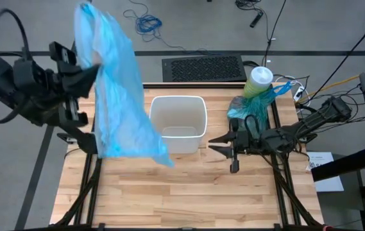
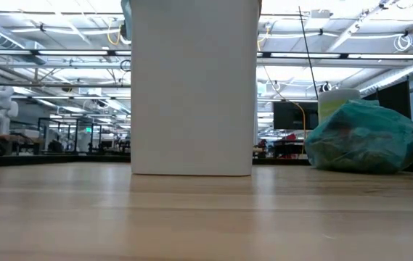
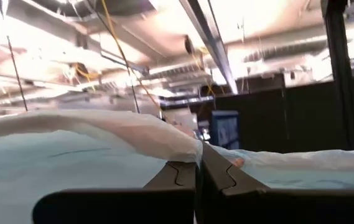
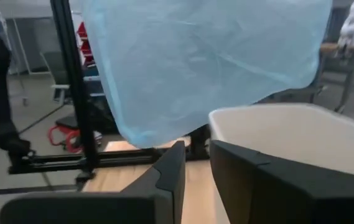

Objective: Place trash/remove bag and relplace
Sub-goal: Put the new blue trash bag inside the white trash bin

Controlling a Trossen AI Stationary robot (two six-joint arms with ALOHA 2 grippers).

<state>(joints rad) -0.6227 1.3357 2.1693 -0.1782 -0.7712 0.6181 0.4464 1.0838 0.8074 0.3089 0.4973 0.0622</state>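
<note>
My left gripper (image 1: 91,69) is raised high over the table's left side, shut on a pale sky-blue plastic bag (image 1: 119,96). That bag hangs beside the white bin (image 1: 179,99) and shows in front of my right wrist camera (image 4: 208,62). The bin stands upright at mid-table (image 2: 191,87). The teal-green bag (image 1: 249,110), bulging and tied, rests on its underside at the back right (image 2: 366,138). No loose trash is in view. My right gripper (image 1: 213,144) stands level just right of the bin, slightly open (image 4: 196,171) and holding nothing. My left gripper pinches the pale blue bag's film (image 3: 192,152) between its two shut fingers (image 3: 177,177), on the bag's left edge near its top (image 1: 96,63). One layer or several, I cannot tell. The bag hangs slack below the fingers and clear of the table.
A tall green canister with a white lid (image 1: 260,79) stands behind the teal-green bag (image 2: 337,101). A black keyboard-like slab (image 1: 204,68) lies at the table's far edge. Bare wood (image 1: 182,192) stretches in front of the bin.
</note>
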